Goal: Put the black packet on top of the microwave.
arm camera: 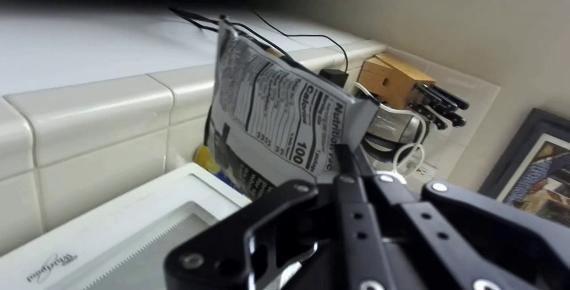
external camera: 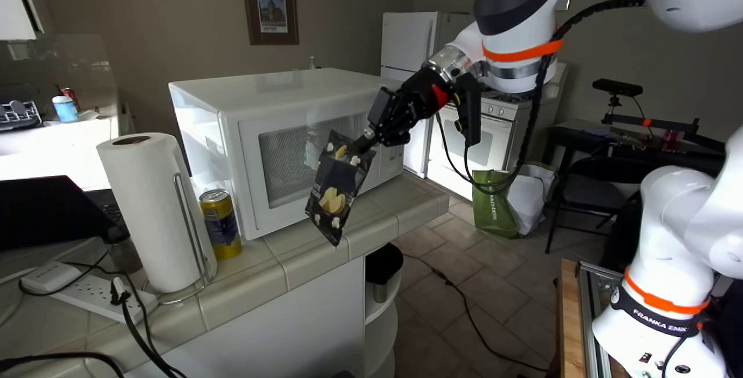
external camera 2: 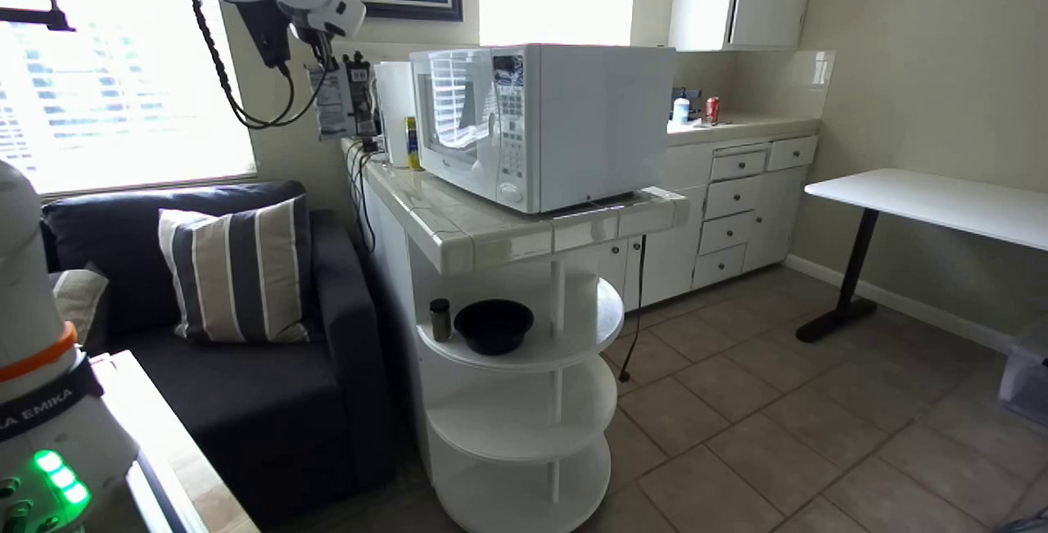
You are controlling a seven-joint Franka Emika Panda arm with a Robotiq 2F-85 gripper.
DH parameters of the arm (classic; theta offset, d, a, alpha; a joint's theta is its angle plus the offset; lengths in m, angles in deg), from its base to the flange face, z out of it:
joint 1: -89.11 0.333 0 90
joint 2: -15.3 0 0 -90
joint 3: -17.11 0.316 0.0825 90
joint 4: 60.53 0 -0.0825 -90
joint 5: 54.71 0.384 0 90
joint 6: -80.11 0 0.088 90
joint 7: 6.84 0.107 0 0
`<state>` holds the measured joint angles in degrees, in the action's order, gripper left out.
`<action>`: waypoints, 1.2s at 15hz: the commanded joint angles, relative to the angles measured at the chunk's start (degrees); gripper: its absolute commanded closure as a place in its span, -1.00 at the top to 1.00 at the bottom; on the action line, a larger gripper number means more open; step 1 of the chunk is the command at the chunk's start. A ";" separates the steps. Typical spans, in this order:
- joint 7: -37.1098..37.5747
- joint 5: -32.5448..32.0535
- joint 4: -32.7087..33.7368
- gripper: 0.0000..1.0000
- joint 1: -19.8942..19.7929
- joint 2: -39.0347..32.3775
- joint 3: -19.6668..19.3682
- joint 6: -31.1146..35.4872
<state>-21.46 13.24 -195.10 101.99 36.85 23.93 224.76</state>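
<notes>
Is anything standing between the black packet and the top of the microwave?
No separate object visibly blocks it. The black packet, held in the gripper, hangs in front of the microwave, lower than its top, so it likely has to rise first, then move over.

Tool point(external camera: 364, 143) pinching black packet point(external camera: 338, 189); microwave point(external camera: 281, 140) behind.

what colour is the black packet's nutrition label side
The black packet is mostly grey there, with dark print; clearest in the wrist view.
</notes>
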 commanded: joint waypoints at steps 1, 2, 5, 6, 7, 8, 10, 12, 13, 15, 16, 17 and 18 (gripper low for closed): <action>3.64 -5.26 -0.82 -1.00 -2.29 7.56 0.83 -2.25; 4.30 -7.07 0.16 -1.00 -2.76 8.64 1.01 -1.72; 7.50 -13.40 4.69 -1.00 -4.28 9.86 0.67 -2.40; 9.07 -17.20 6.95 -1.00 -5.46 9.33 0.60 -3.27; 10.08 -20.28 9.00 -1.00 -6.23 8.82 0.33 -3.78; 11.59 -23.98 11.55 -1.00 -7.21 7.90 -0.18 -5.20; 13.31 -29.23 16.95 -1.00 -8.10 5.68 -2.22 -9.16; 13.72 -32.16 23.08 -1.00 -8.22 2.59 -4.80 -13.33; 13.57 -33.14 25.80 -1.00 -8.29 0.95 -5.95 -15.14; 13.57 -33.48 32.10 -1.00 -8.14 -2.64 -9.03 -21.92; 12.30 -32.12 25.41 -0.98 -7.79 2.13 -7.53 -16.61; 12.20 -32.05 27.99 -0.98 -8.11 0.48 -8.47 -18.96; 12.15 -31.99 29.70 -0.98 -8.29 -0.81 -9.00 -20.02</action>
<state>-9.40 -18.66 -165.63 93.62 36.14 15.02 204.89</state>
